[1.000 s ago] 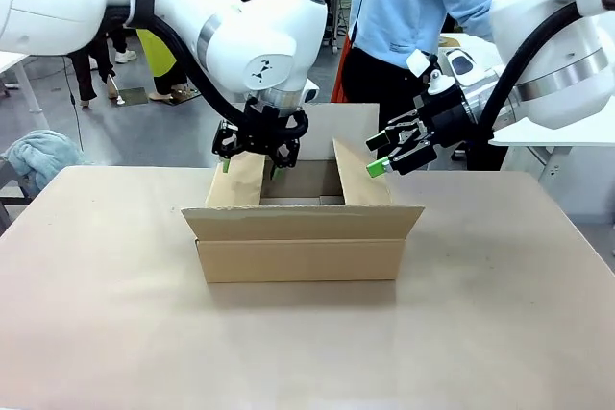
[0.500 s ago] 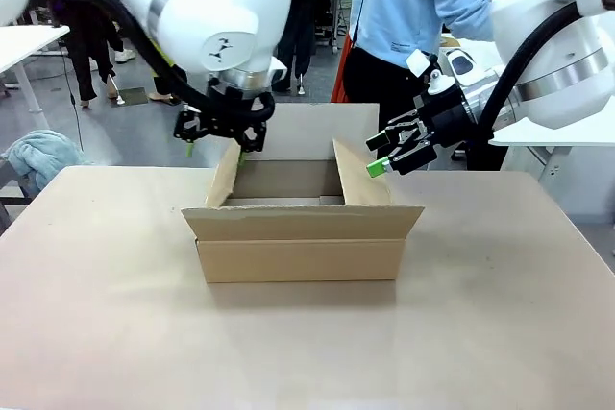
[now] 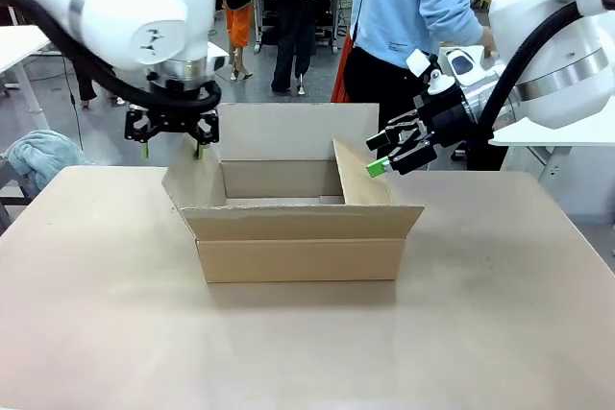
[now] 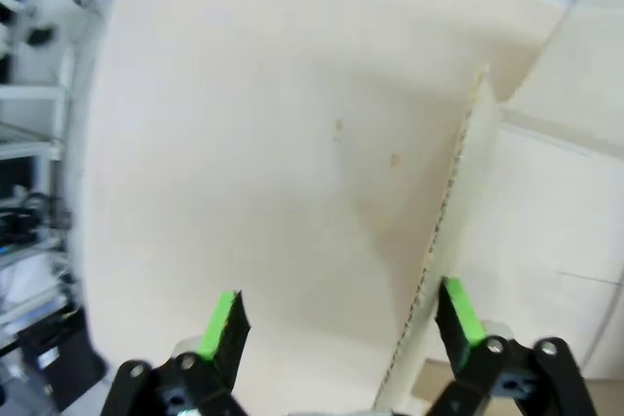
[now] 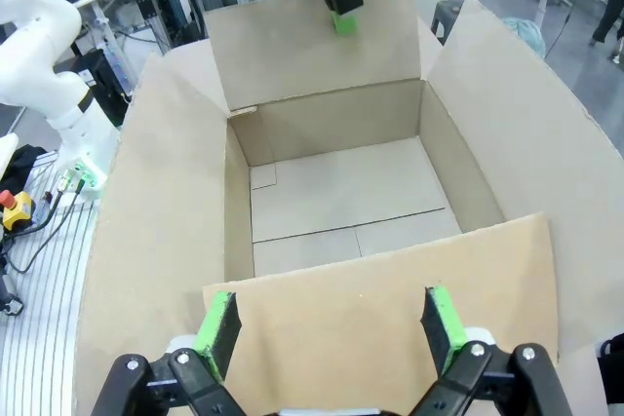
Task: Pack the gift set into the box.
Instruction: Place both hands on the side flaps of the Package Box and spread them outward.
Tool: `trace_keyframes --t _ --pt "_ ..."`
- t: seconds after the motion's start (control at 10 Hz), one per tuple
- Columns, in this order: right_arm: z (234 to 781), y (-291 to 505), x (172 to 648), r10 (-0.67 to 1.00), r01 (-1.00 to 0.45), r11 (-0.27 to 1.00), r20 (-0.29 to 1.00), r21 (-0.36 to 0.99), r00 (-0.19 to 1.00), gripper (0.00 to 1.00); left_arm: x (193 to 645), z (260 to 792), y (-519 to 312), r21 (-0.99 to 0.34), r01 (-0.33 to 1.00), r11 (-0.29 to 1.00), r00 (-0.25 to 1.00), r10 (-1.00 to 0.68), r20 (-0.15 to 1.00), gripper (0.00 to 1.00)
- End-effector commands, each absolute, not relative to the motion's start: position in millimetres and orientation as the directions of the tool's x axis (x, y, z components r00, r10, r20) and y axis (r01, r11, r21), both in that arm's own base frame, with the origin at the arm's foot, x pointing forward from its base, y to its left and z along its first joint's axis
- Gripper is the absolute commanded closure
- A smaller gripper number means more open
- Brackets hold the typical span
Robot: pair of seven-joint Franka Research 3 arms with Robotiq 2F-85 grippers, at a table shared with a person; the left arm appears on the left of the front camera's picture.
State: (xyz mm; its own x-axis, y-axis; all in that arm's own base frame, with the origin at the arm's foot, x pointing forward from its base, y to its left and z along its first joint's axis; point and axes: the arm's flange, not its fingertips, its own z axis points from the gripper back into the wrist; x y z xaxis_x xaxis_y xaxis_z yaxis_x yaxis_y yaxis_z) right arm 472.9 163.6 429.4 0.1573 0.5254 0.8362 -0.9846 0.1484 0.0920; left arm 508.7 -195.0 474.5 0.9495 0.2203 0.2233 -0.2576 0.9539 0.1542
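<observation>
The box [image 3: 300, 258] stands open in the middle of the table, and its bare cardboard floor [image 5: 341, 192] has nothing on it. The gift set is out of view. My left gripper [image 3: 171, 151] hangs open over the box's left flap [image 3: 187, 184], which leans outward. In the left wrist view that flap's edge [image 4: 444, 231] runs between the fingers of the left gripper [image 4: 336, 319], close to one pad. My right gripper [image 3: 380, 156] is open just above the upright right flap [image 3: 357, 180]. The right gripper [image 5: 331, 323] has both fingers on that flap's outer side.
A person in a light blue top [image 3: 413, 7] stands behind the table's far edge. A blue cloth [image 3: 38, 156] lies off the table at the left. Bare tabletop [image 3: 307, 352] stretches in front of the box and to both sides.
My left gripper has moved left from above the box's left side, and the left flap has swung from upright to leaning outward. The right arm has stayed still.
</observation>
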Motion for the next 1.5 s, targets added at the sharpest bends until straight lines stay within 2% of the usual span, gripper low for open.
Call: trace_keyframes --t 0.0,0.1,0.2,0.3,0.4,0.5,0.6,0.7,0.9,1.1,1.2,1.3,1.4 --pt "432.1 164.7 472.1 0.521 -0.984 0.155 0.839 0.088 0.158 0.0 501.6 459.3 -154.0 -0.003 -0.191 0.981 0.972 0.19 0.137 0.0" --pt "432.1 164.7 472.1 0.521 -0.984 0.155 0.839 0.088 0.158 0.0 507.3 445.4 -132.2 -0.106 -0.154 0.982 0.984 0.162 0.071 0.0" --pt "432.1 164.7 472.1 0.521 -0.984 0.155 0.839 0.088 0.158 0.0 511.7 431.0 -108.9 -0.213 -0.104 0.972 0.991 0.12 0.061 0.0" --pt "432.1 164.7 472.1 0.521 -0.984 0.155 0.839 0.088 0.158 0.0 514.2 413.9 -79.4 -0.381 -0.02 0.924 0.998 0.041 0.048 0.0" --pt "432.1 164.7 472.1 0.521 -0.984 0.155 0.839 0.088 0.158 0.0 514.7 404.1 -61.4 -0.493 0.029 0.87 0.999 -0.012 0.038 0.0" --pt "432.1 164.7 472.1 0.521 -0.984 0.155 0.839 0.088 0.158 0.0 515.9 393.7 -46.9 -0.645 0.074 0.761 0.997 -0.076 0.025 0.0" --pt "432.1 164.7 472.1 0.521 -0.984 0.155 0.839 0.088 0.158 0.0 519.5 415.6 -94.7 -0.34 -0.077 0.937 0.987 0.119 0.105 0.0" --pt "429.5 163.7 472.9 0.525 -0.985 0.148 0.836 0.092 0.157 0.0 519.5 415.6 -94.7 -0.34 -0.077 0.937 0.987 0.119 0.105 0.0" --pt "469.2 208.9 475.1 0.7 -0.948 0.193 0.642 0.253 0.314 0.0 519.5 415.6 -94.7 -0.34 -0.077 0.937 0.987 0.119 0.105 0.0" --pt "520.1 246.1 464.2 0.759 -0.81 0.422 0.329 0.408 0.561 0.0 519.5 415.6 -94.7 -0.34 -0.077 0.937 0.987 0.119 0.105 0.0" --pt "540.7 261.6 455.0 0.698 -0.674 0.631 0.099 0.385 0.709 0.0 519.5 415.6 -94.7 -0.34 -0.077 0.937 0.987 0.119 0.105 0.0" --pt "545.2 274.0 447.3 0.558 -0.5 0.796 -0.092 0.342 0.824 0.0 519.5 415.6 -94.7 -0.34 -0.077 0.937 0.987 0.119 0.105 0.0" --pt "547.4 282.9 446.1 0.454 -0.435 0.872 -0.042 0.223 0.89 0.0 519.5 415.6 -94.7 -0.34 -0.077 0.937 0.987 0.119 0.105 0.0"
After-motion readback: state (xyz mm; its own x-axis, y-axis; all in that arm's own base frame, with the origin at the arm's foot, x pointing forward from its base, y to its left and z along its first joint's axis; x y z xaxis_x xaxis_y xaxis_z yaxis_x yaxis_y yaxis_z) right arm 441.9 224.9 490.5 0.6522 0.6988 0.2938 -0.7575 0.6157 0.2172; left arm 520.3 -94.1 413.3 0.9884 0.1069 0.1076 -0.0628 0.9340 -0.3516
